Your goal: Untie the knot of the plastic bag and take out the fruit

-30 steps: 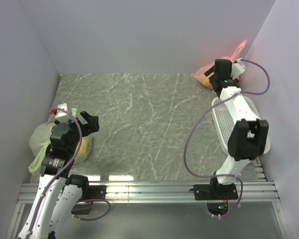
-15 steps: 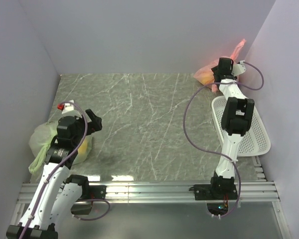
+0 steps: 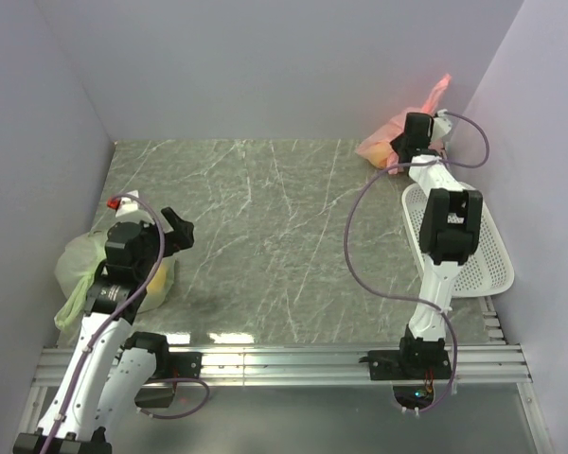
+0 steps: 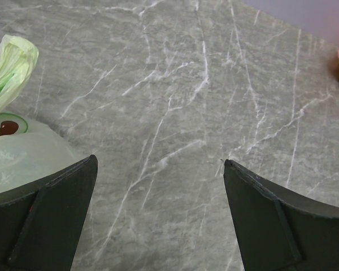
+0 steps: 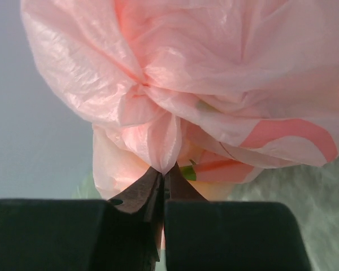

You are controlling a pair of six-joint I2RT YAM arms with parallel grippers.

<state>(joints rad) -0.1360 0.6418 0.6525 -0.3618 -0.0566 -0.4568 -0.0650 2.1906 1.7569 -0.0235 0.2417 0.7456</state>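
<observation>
The pink plastic bag [image 3: 381,145] lies in the far right corner, and its knot [image 3: 439,91] stands up as a pointed tuft against the wall. My right gripper [image 3: 412,132] reaches into it. In the right wrist view the bag [image 5: 214,68] fills the frame, and the gripper [image 5: 165,172] is shut on a pinched fold of pink plastic. Something pale yellow, the fruit [image 5: 217,191], shows dimly through the film. My left gripper [image 3: 175,232] hovers at the near left, open [image 4: 158,164], with only bare table between its fingers.
A pale green translucent bag [image 3: 85,265] sits under my left arm, and its tied tuft [image 4: 11,62] shows at the left of the left wrist view. A white perforated tray [image 3: 473,246] lies along the right wall. Purple-grey walls enclose the marbled table [image 3: 265,218].
My right gripper has closed on a fold of the pink bag, and the bag has shifted slightly left. The right arm stretched farther back. The left arm sank a little, still open.
</observation>
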